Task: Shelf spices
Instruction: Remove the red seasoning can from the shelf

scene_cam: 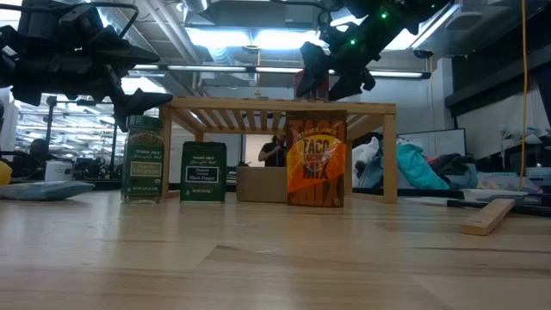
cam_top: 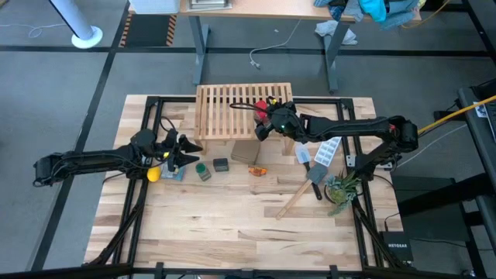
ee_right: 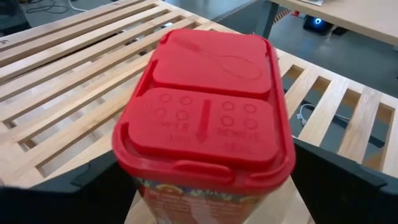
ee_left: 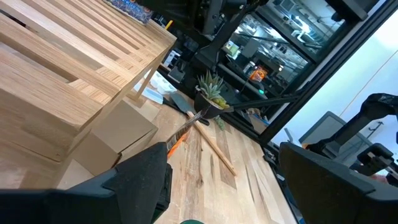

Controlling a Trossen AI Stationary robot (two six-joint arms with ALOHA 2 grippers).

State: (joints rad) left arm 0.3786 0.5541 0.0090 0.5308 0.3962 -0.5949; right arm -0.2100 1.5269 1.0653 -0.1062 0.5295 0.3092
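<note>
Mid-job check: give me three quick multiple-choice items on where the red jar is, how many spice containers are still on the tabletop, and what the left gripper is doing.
1. Where is the red jar?
A. On the shelf top
B. On the tabletop by the plant
C. Under the shelf

2. How many spice containers stand on the tabletop?
A. One
B. Three
C. Five

3. The left gripper is:
A. Shut on a jar
B. Open, holding nothing
C. Out of view

Answers: 1 A, the right gripper grips it over the slats. 2 B, the green jar, dark jar and orange packet. 3 B, the left wrist view shows its fingers spread.
</note>
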